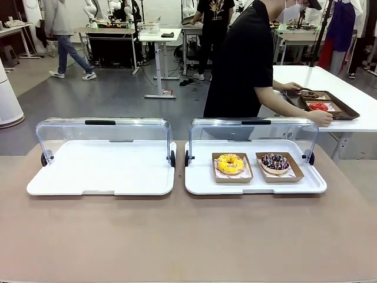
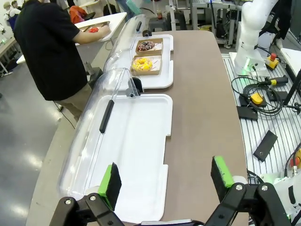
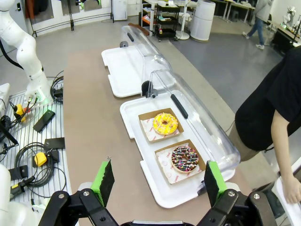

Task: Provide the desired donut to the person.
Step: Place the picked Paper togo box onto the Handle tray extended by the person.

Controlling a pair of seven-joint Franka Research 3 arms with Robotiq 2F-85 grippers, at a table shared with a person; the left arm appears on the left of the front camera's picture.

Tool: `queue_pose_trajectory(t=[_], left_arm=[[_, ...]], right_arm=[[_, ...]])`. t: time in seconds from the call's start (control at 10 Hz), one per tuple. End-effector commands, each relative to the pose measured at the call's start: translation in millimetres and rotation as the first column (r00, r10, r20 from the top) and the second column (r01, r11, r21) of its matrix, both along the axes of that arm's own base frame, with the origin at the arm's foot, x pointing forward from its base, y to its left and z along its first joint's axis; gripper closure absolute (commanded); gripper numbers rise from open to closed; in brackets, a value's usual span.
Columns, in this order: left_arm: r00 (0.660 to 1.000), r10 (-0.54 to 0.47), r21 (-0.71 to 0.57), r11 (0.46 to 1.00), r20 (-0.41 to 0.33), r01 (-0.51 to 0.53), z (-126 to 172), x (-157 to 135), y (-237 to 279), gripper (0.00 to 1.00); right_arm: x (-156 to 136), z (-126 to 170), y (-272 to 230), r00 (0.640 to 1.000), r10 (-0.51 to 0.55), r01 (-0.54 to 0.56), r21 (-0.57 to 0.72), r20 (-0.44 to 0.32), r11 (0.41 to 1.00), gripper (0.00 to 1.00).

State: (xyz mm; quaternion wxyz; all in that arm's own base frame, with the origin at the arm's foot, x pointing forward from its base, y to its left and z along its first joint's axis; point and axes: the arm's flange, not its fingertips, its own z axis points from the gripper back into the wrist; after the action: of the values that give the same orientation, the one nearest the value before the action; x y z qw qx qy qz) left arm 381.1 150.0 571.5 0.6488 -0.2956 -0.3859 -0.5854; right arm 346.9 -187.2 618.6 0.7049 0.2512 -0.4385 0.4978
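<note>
The yellow-iced donut (image 1: 230, 163) and the chocolate sprinkled donut (image 1: 275, 162) lie flat in cardboard trays, side by side along the right white tray (image 1: 200, 183). The person (image 1: 242, 62) bends over a side table. The left gripper (image 2: 164, 181) and right gripper (image 3: 157, 181) hover wide open, empty.
</note>
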Motion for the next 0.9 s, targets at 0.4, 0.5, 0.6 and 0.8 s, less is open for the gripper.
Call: queue_pose_trajectory(t=[0.4, 0.5, 0.6, 0.8], left_arm=[[1.000, -0.002, -0.010, 1.000, 0.005, 0.002, -0.6, -0.9, 0.7, 0.00], [1.000, -0.002, -0.010, 1.000, 0.005, 0.002, -0.6, -0.9, 0.7, 0.00], [1.000, -0.002, -0.010, 1.000, 0.005, 0.002, -0.6, -0.9, 0.7, 0.00], [1.000, -0.002, -0.010, 1.000, 0.005, 0.002, -0.6, -0.9, 0.7, 0.00]], right_arm=[[0.6, -0.4, 2.1, 1.000, 0.010, -0.010, 0.012, 0.012, 1.000, 0.00], [0.6, -0.4, 2.1, 1.000, 0.010, -0.010, 0.012, 0.012, 1.000, 0.00], [0.6, -0.4, 2.1, 1.000, 0.010, -0.010, 0.012, 0.012, 1.000, 0.00], [0.6, -0.4, 2.1, 1.000, 0.010, -0.010, 0.012, 0.012, 1.000, 0.00]])
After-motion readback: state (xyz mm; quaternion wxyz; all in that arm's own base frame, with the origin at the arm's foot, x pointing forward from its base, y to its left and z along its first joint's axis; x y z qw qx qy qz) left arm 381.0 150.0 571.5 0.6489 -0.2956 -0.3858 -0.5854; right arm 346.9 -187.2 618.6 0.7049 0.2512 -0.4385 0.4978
